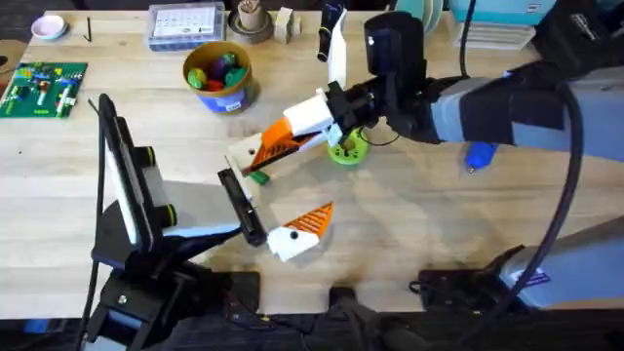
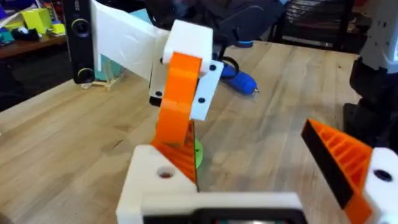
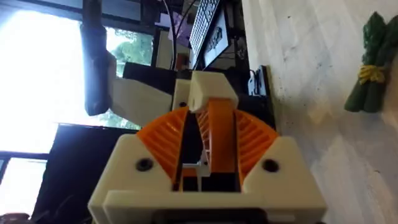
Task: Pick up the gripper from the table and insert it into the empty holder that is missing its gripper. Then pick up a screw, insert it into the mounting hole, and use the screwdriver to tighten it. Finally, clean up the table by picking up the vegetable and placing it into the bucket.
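Gripper [image 3: 221, 140] between right fingers [image 3: 165, 146], vegetable [image 3: 372, 65] on table beyond

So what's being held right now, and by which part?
The right gripper pinches the orange gripper piece by its flat sides between its ribbed pads. The left gripper is open, holding nothing.

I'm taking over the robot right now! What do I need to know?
Left gripper: jaws open; one side is the empty holder.
Right gripper: jaws shut on the gripper, the orange wedge. Its lower end is at that holder; I cannot tell if it is seated.
Screwdriver and vegetable lie on the table; the bucket stands farther back.
Done: wedge picked up.
Left: finish the insertion, add and tighten the screw, put the vegetable into the bucket.
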Controlling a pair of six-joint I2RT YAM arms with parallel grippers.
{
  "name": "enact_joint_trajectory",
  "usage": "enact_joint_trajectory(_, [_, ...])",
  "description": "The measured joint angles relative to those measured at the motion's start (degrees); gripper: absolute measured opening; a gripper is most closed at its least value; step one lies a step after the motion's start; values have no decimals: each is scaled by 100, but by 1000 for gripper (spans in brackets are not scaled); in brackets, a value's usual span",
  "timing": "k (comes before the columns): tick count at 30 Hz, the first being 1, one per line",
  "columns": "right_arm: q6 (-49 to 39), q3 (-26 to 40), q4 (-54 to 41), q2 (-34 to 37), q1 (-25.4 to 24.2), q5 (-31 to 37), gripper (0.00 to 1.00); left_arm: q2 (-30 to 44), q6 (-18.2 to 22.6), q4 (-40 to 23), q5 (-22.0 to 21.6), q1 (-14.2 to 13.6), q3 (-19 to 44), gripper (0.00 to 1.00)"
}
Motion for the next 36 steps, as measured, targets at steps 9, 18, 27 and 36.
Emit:
enact_joint_trajectory(9, [-2, 0, 7, 0, -6, -166, 624, 0, -4, -44, 90, 0, 0, 993])
enact_joint_trajectory(18, [-85, 0, 39, 0, -4, -241, 817, 0, -31, -114, 114, -2, 0, 993])
enact_joint_trajectory(27, [-292, 0, 9, 0, 18, 10, 819, 0, -50, -136, 81, -2, -2, 993])
enact_joint_trajectory(36, [-856, 2, 13, 2, 104, 904, 820, 0, -46, -85, 628, -171, 4, 993])
